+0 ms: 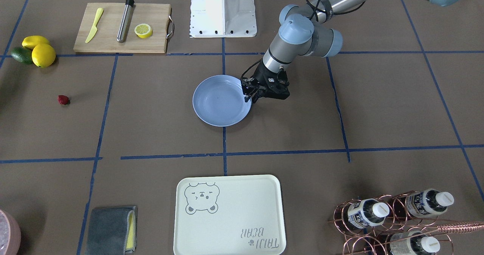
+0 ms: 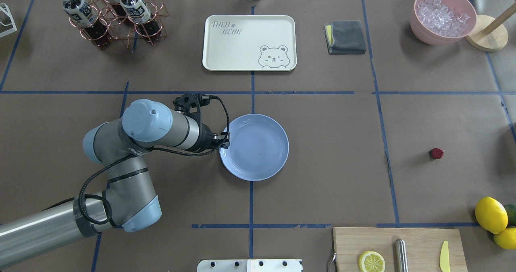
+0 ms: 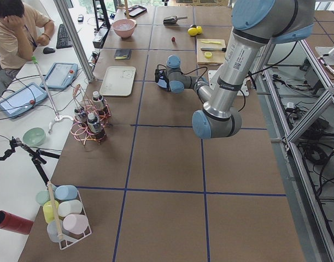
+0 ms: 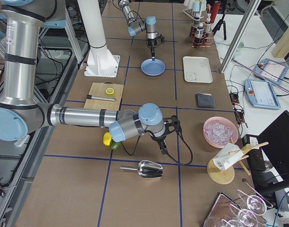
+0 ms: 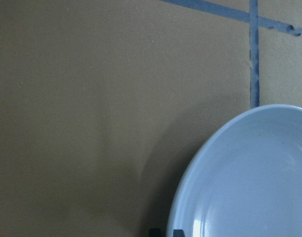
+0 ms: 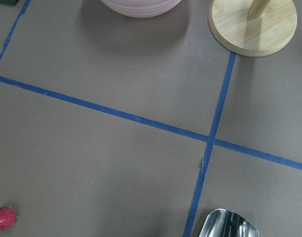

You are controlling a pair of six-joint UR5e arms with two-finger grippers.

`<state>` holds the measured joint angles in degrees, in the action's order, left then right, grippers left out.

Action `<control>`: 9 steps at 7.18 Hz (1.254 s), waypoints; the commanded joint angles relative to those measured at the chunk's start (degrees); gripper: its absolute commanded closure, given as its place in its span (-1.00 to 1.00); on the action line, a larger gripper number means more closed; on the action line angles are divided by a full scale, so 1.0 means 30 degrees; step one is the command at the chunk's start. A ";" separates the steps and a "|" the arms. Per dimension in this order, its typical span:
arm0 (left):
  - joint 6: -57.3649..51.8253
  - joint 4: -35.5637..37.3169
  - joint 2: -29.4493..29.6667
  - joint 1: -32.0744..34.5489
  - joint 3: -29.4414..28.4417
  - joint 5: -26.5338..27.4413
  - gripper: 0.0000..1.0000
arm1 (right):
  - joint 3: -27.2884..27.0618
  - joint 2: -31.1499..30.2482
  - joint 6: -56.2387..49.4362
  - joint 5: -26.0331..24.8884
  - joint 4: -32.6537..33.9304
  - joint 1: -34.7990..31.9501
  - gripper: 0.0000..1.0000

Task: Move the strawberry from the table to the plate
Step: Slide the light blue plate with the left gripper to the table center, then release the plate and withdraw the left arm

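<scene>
The strawberry is a tiny dark-red berry lying alone on the brown table, far from the plate; it also shows in the overhead view and at the lower left corner of the right wrist view. The light-blue plate rests empty at the table's middle. My left gripper points down at the plate's rim, and its fingertips are slightly open at that rim. My right gripper shows only in the exterior right view, hanging over the table. I cannot tell if it is open.
A cutting board holds a lemon half, a yellow knife and a metal cylinder. Lemons and an avocado lie near the strawberry. Also here are a cream bear tray, a grey cloth, a bottle rack, a pink ice bowl and a metal scoop.
</scene>
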<state>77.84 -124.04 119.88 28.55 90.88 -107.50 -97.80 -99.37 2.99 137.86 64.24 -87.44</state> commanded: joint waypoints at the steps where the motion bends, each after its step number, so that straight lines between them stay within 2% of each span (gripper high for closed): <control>1: -0.3625 0.0473 -0.2472 0.2450 0.2389 -0.2641 -1.00 | -0.0183 0.0309 0.0726 0.0100 -0.0669 0.0025 -1.00; 2: -0.6930 0.1317 -0.3852 0.5019 0.3330 -0.3910 -1.00 | -0.0764 0.0892 0.2995 0.0100 -0.1281 0.0054 -1.00; 3: -1.0559 0.2631 -0.5374 0.7220 0.4181 -0.4358 -1.00 | -0.2075 0.1362 0.7513 -0.0103 -0.1868 0.1185 -1.00; 4: -1.5584 0.3891 -0.7071 0.9591 0.4682 -0.4740 -1.00 | -0.2813 0.2295 1.0140 -0.0250 -0.2192 0.2357 -1.00; 5: -2.0681 0.4078 -0.9264 1.2022 0.4658 -0.4888 -1.00 | -0.2733 0.3638 1.0427 -0.0280 -0.2225 0.4254 -1.00; 6: -2.3980 0.4804 -0.9808 1.5846 0.3440 -0.5934 -1.00 | -0.2877 0.3855 1.0401 -0.0426 -0.2399 0.4824 -1.00; 7: -2.6334 0.7509 -1.0190 1.8001 0.2645 -0.6960 -1.00 | -0.3169 0.3770 1.0430 -0.0456 -0.2459 0.4917 -1.00; 8: -2.8097 1.0872 -1.0020 2.0285 0.2521 -0.6796 -1.00 | -0.3143 0.3798 1.0430 -0.0457 -0.2401 0.5324 -1.00; 9: -3.0754 1.1224 -1.0569 2.1671 0.2316 -0.6823 -1.00 | -0.3201 0.3799 1.0459 -0.0486 -0.2343 0.5763 -1.00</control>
<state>-5.69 -94.99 89.52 87.33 98.75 -127.61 -107.18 -88.06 34.24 136.50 57.07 -71.68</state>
